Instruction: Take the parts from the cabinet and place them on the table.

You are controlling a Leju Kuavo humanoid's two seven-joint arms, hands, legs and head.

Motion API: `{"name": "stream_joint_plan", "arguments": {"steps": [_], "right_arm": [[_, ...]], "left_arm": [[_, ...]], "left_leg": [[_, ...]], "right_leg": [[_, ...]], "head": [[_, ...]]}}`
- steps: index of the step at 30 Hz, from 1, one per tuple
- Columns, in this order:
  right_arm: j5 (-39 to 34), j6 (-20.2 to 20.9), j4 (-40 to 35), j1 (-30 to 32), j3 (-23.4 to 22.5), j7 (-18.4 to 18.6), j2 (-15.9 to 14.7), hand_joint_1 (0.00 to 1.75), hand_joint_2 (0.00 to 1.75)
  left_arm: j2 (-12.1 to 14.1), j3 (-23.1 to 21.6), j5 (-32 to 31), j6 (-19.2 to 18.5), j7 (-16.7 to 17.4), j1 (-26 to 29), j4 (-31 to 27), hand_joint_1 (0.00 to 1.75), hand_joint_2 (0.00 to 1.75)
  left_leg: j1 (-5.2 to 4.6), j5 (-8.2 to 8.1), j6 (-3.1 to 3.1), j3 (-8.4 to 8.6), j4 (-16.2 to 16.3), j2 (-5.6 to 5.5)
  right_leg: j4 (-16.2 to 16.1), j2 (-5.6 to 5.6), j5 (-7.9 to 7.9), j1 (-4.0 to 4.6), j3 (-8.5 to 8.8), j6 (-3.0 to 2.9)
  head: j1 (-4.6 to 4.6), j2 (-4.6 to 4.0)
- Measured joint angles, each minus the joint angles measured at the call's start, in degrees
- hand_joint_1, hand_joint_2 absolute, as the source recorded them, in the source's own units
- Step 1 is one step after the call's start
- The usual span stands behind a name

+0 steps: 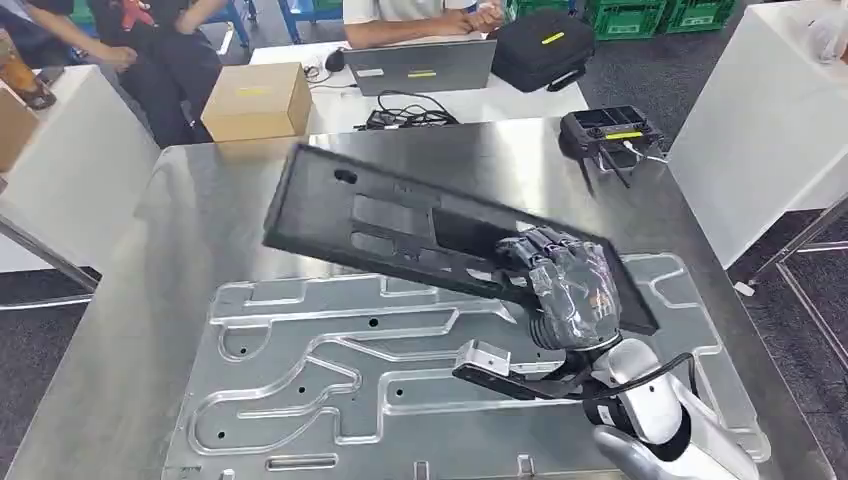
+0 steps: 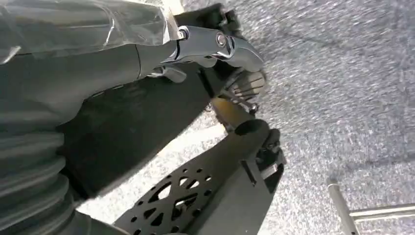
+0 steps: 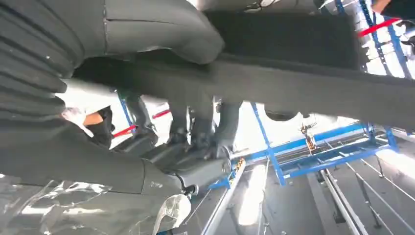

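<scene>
Black part (image 1: 400, 225) – matt plastic-looking; plate (image 1: 330, 370) – smooth machined metal; table (image 1: 190, 210) – brushed steel, glossy.

A steel-topped desk (image 1: 200, 200) with a brushed, reflective surface stands on a dark grey carpeted floor (image 1: 800, 330). Behind it runs a white table (image 1: 340, 105) carrying a cardboard box (image 1: 257, 100), a grey laptop (image 1: 422, 66), a black bag (image 1: 543, 45) and a tangle of black cables (image 1: 405, 112). A black controller (image 1: 610, 131) sits at the desk's far right corner. White tables flank it: one at left (image 1: 70, 170), another at right (image 1: 760, 130). Green crates (image 1: 625, 15) line the far side. People sit behind the white table; a forearm (image 1: 420, 25) rests by the laptop. The right wrist view shows blue metal framing (image 3: 313, 147).
</scene>
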Motion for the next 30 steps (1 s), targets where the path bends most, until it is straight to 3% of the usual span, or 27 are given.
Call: {"name": "stream_joint_plan", "arguments": {"steps": [1,3,4,5,6,8,9,11,12,13,14,15,16,18,19,20,21,24,25,28,29,30], "right_arm": [[0.3,0.0,0.0,0.2,0.0,0.2,-0.1,0.0,0.0],[0.4,0.0,-0.1,0.3,-0.2,0.2,-0.3,0.0,0.0],[0.3,0.0,0.0,0.4,-0.3,0.3,-0.5,0.0,0.0],[0.3,0.0,-0.1,0.4,-0.4,0.3,-0.6,0.0,0.0],[0.3,0.0,-0.1,0.8,-0.6,0.2,-0.8,0.0,0.0],[-0.2,0.0,-0.2,1.0,-0.8,0.1,-0.8,0.0,0.0],[-0.2,0.0,-0.3,1.3,-1.0,0.1,-1.0,0.0,0.0],[-0.2,0.0,-0.4,1.3,-1.1,0.1,-1.3,0.0,0.0],[-0.2,0.0,-0.5,1.5,-1.1,0.2,-1.4,0.0,0.0],[-0.2,0.0,-0.5,1.9,-1.1,0.2,-1.6,0.0,0.0],[-0.3,0.0,-0.5,2.2,-1.1,0.2,-1.7,0.0,0.0],[-0.4,0.1,-0.6,2.4,-1.1,0.4,-1.8,0.0,0.0],[-0.4,0.2,-0.6,2.8,-1.1,0.5,-1.9,0.0,0.0],[-0.5,0.2,-0.7,3.1,-1.2,0.6,-2.3,0.0,0.0],[-0.7,0.2,-0.6,3.8,-1.2,0.7,-2.4,0.0,0.0],[-0.7,0.5,-0.9,3.2,-1.2,0.8,-2.5,0.0,0.0],[-0.7,0.6,-1.1,3.7,-1.3,0.9,-2.6,0.0,0.0],[-0.8,0.6,-1.1,3.8,-1.5,1.1,-2.7,0.0,0.0],[-0.9,0.7,-1.2,3.9,-1.7,1.2,-2.8,0.0,0.0],[-2.7,1.6,-1.3,4.1,-2.0,1.9,-2.8,0.0,0.0],[-4.5,2.4,-1.3,4.4,-2.1,2.4,-2.9,0.0,0.0],[-7.0,3.7,-1.3,4.8,-2.2,2.8,-3.0,0.0,0.0]], "left_arm": [[0.0,0.0,0.3,0.3,0.1,0.0,0.0,0.0,0.0],[0.0,0.0,0.9,0.9,0.7,0.0,0.0,0.0,0.0],[0.6,0.0,1.0,0.9,0.9,-0.1,0.0,0.0,0.0],[0.4,0.0,1.1,0.6,1.2,-0.1,0.0,0.0,0.0],[0.4,0.0,1.4,0.2,1.8,0.0,0.0,0.0,0.0],[0.4,0.0,2.3,-0.1,2.0,0.2,0.0,0.0,0.0],[0.5,0.0,2.5,-0.3,1.8,0.3,0.0,0.0,0.0],[0.4,0.0,2.9,-0.8,1.3,0.3,0.0,0.0,0.0],[0.4,0.0,3.0,-1.0,1.2,0.3,0.0,0.0,0.0],[0.4,0.0,3.0,-1.0,1.2,0.3,0.0,0.0,0.0],[0.4,0.0,3.0,-1.1,1.1,0.4,0.0,0.0,1.75],[0.4,0.0,3.1,-1.1,1.1,0.5,0.0,0.0,1.75],[0.4,0.0,3.1,-1.2,1.1,0.6,0.0,0.0,1.75],[0.4,0.0,3.2,-1.4,1.1,0.6,0.0,0.0,1.75],[0.8,0.0,3.3,-1.5,1.0,0.6,0.1,0.0,1.75],[0.5,0.0,3.3,-1.5,1.1,0.4,0.1,0.0,1.75],[0.6,0.1,3.4,-1.6,1.0,0.4,0.1,0.0,1.75],[1.0,0.1,3.8,-1.6,0.9,0.7,0.1,0.0,1.75],[0.9,0.1,3.8,-1.6,0.9,0.5,0.1,0.0,1.75],[0.8,0.2,4.3,-1.8,0.6,0.2,0.1,0.0,1.75],[0.7,0.3,4.4,-1.9,0.6,0.0,0.1,0.0,1.75],[0.7,0.3,4.5,-1.9,0.6,-0.1,0.1,0.0,1.75]], "left_leg": [[-0.25,3.54,0.65,0.95,-4.0,0.01],[-1.49,11.18,3.14,3.64,-14.0,0.07],[-1.72,10.42,4.11,3.99,-14.1,0.34],[-2.05,9.96,4.2,4.44,-15.8,0.27],[-2.07,10.39,4.01,4.97,-16.3,0.28],[-2.22,10.93,4.26,5.67,-17.3,0.26],[-1.39,11.71,3.6,6.85,-18.8,0.56],[-1.26,11.61,3.85,7.5,-19.4,0.63],[-1.19,11.52,3.82,7.65,-19.4,0.64],[-1.08,11.4,3.83,7.66,-19.4,0.63],[-0.88,11.28,3.68,7.67,-19.3,0.59],[-0.57,11.07,3.37,7.8,-19.2,0.49],[-0.1,10.7,2.84,7.9,-18.9,0.32],[0.96,9.26,1.26,7.78,-16.9,0.11],[0.25,8.45,0.35,7.3,-15.9,0.07],[0.6,7.51,0.03,6.49,-14.4,0.03],[0.22,7.49,-0.15,6.4,-13.9,0.13],[0.39,6.99,-0.79,6.5,-13.7,0.13],[0.41,5.39,-0.74,5.7,-11.4,0.27],[0.29,-0.13,-0.62,-0.42,2.0,0.39],[0.11,-0.68,-0.25,-1.91,4.9,0.37],[-0.22,-0.18,0.17,-2.18,5.1,0.38]], "right_leg": [[0.0,0.08,-0.43,0.3,0.79,-0.04],[-0.3,0.1,-1.14,0.79,2.15,-0.1],[-0.7,0.1,-1.16,0.82,2.47,-0.01],[-1.0,0.2,-1.19,0.35,2.36,0.12],[-1.1,0.18,-1.22,0.14,2.34,0.37],[-1.7,0.12,-1.19,0.07,2.95,1.01],[-0.8,-0.1,-1.79,0.11,2.88,1.13],[4.4,-0.22,-4.91,0.31,0.39,1.58],[10.0,-0.25,-7.37,0.17,-2.51,1.86],[13.9,-0.26,-8.65,0.04,-4.75,2.19],[15.9,-0.3,-8.73,-0.11,-6.1,2.49],[15.2,-0.36,-7.59,-0.35,-6.03,2.86],[11.9,-0.48,-5.23,-0.67,-4.55,3.42],[1.6,-0.82,-0.12,-1.77,0.5,4.99],[1.9,-0.37,-1.53,-1.65,0.43,5.73],[1.5,-0.08,-1.45,-1.94,0.22,4.36],[2.1,-0.14,-1.71,-2.14,0.02,3.16],[2.6,-0.2,-1.73,-2.46,-0.66,2.77],[2.7,-0.2,-1.81,-2.22,-0.67,2.13],[2.4,-0.35,-1.8,-1.53,-0.32,2.08],[2.4,-0.37,-1.85,-1.12,-0.22,2.09],[2.4,-0.36,-1.89,-0.68,-0.07,2.07]], "head": [[0.0,-0.02],[0.0,-0.02],[0.15,-0.02],[0.15,-0.02],[0.17,-0.02],[0.2,-0.02],[0.15,-0.02],[0.2,-0.02],[0.24,-0.02],[0.2,0.0],[0.24,-0.02],[0.22,-0.02],[0.22,-0.02],[0.24,-0.02],[0.33,-0.02],[0.48,-0.02],[0.26,-0.02],[0.17,-0.02],[0.11,0.0],[0.11,-0.02],[0.11,-0.02],[0.11,-0.02]]}}
